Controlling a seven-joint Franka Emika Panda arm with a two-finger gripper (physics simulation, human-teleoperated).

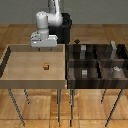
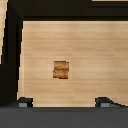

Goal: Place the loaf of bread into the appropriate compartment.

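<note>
The loaf of bread (image 1: 45, 65) is a tiny orange-brown block lying on the floor of the light wooden tray (image 1: 15, 75), near its middle. In the wrist view the loaf of bread (image 2: 61, 69) lies on the pale wood, centred between the two fingertips (image 2: 23, 102) and apart from them. My gripper (image 1: 42, 48) hangs above the tray's far side, higher than the loaf. The gripper (image 2: 64, 103) is open, its fingers spread wide, with nothing between them.
A dark wooden box (image 1: 69, 62) divided into several compartments stands at the exterior view's right, against the tray. Small grey objects (image 1: 84, 73) sit in its compartments. Tray and box rest on thin metal legs (image 1: 60, 105).
</note>
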